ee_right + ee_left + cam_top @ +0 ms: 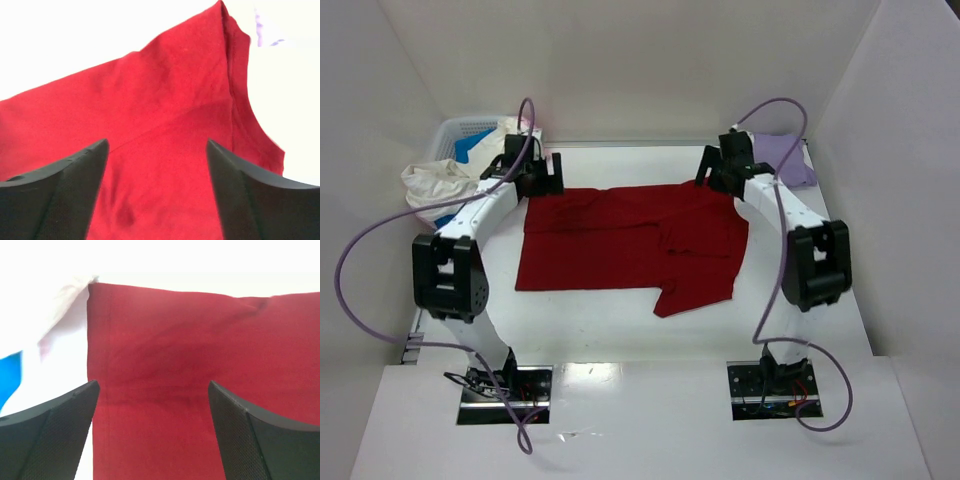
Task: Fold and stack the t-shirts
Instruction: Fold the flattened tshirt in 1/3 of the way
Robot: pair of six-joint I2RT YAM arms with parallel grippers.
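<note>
Left pincer (153, 390) and right pincer (157, 147) gape empty over the 12 o'clock edge of the red shirt (620, 240), mid-table; either snagging cloth on lifting could drag that edge askew, worsening the sleeve (695, 295) jutting at 5 o'clock.

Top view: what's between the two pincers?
The red shirt: its far edge runs from left pincer to right pincer. Nothing else, per the top view.

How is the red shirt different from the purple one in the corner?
The dark red shirt covers far more table than the lavender shirt. The dark red shirt lies spread out in the middle; the lavender shirt sits small and compact at the far right corner. Both are plain-coloured cloth lying on the white table.
</note>
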